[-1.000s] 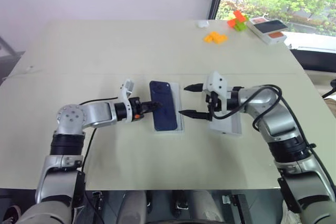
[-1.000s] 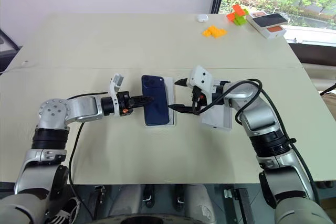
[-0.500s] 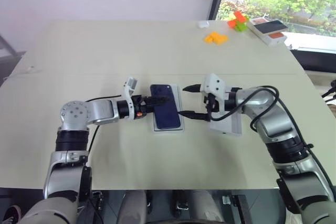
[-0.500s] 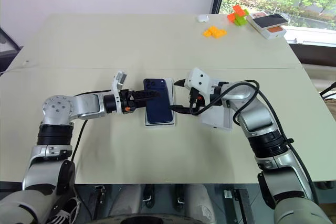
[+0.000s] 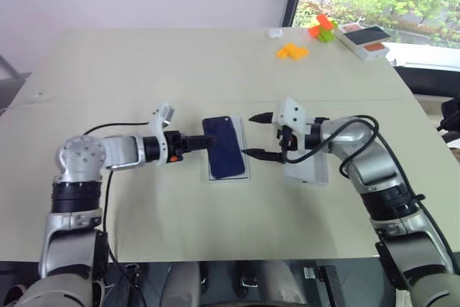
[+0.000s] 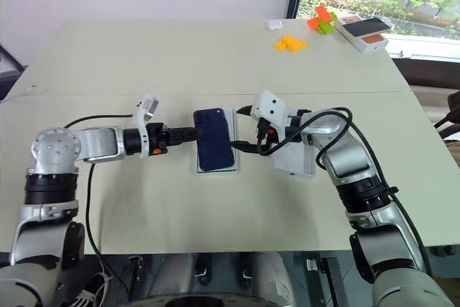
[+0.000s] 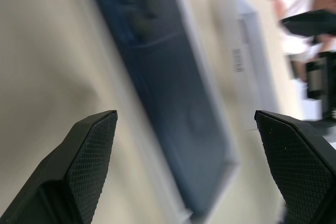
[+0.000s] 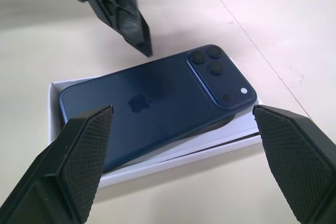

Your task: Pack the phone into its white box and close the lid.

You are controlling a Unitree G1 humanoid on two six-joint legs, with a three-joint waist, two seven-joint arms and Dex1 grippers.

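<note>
From my station, on the desk (image 5: 215,70): the phone (image 5: 223,147), navy, back up with its camera bump at the far corner, lying in the box (image 5: 244,175) at mid-desk; from the right wrist view it seems to sit slightly askew rather than fully seated, though I cannot be sure. Left pincer (image 5: 208,141): open, holding nothing, tips just beside the phone's left edge. Right pincer (image 5: 257,134): open wide, empty, tips just off the box's right side. The lid (image 5: 309,172): white, lying on the desk under my right forearm, just right of the box. Far right corner of the desk: orange blocks (image 5: 293,51), an orange and green cluster (image 5: 323,26), a second box (image 5: 366,40) with black and orange on top.
</note>
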